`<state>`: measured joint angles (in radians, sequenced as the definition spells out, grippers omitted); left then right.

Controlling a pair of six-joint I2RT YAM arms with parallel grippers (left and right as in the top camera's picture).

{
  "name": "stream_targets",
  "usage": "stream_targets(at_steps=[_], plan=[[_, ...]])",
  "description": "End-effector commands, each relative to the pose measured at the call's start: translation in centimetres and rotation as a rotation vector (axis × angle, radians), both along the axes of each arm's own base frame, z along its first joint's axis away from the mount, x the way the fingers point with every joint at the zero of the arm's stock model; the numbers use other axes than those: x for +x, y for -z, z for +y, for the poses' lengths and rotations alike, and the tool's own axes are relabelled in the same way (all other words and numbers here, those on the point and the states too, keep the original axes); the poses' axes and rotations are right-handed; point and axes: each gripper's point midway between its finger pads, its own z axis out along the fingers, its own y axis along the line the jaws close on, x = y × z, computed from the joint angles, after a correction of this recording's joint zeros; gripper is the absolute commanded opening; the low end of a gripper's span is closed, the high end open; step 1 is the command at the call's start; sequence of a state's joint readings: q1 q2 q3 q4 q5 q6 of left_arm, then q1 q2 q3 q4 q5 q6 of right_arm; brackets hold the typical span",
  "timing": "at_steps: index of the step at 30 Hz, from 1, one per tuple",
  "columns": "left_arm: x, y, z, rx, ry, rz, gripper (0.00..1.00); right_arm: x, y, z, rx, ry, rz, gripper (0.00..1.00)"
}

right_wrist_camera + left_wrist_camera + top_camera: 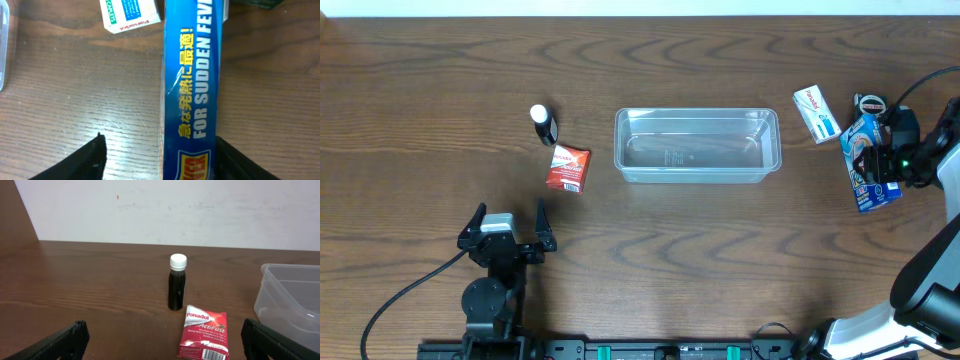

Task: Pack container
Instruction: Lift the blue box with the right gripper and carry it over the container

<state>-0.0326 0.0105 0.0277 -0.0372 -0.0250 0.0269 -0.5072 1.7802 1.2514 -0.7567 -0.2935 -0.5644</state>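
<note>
The left tool is open near the tabletop's front edge, facing bare wood up to a small dark white-capped bottle and a red rectangular packet. The clear rectangular plastic container sits mid-tabletop, free on all sides. Far right, beside a white-and-blue carton, the right tool straddles a blue cardboard box, jaws spread.

Left tool spread wide; right tool spread wide, arm outstretched.

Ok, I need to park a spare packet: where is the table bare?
Bare: the table between the container and the near edge, and its left end beyond the bottle. Crowded: the right end, with white box, blue box and right gripper.
</note>
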Motion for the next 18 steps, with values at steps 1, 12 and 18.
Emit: stream_targets(at_steps=[1,12,18], plan=[[-0.06,1.81,0.2,0.008,-0.008,0.05,0.98,0.36,-0.11,0.51,0.002,-0.033,-0.018,0.61],[-0.06,1.81,0.2,0.008,-0.008,0.05,0.98,0.64,-0.17,0.03,-0.021,-0.024,-0.026,0.44],[-0.06,1.81,0.2,0.008,-0.008,0.05,0.98,0.55,-0.12,-0.07,-0.027,-0.022,-0.021,0.31]])
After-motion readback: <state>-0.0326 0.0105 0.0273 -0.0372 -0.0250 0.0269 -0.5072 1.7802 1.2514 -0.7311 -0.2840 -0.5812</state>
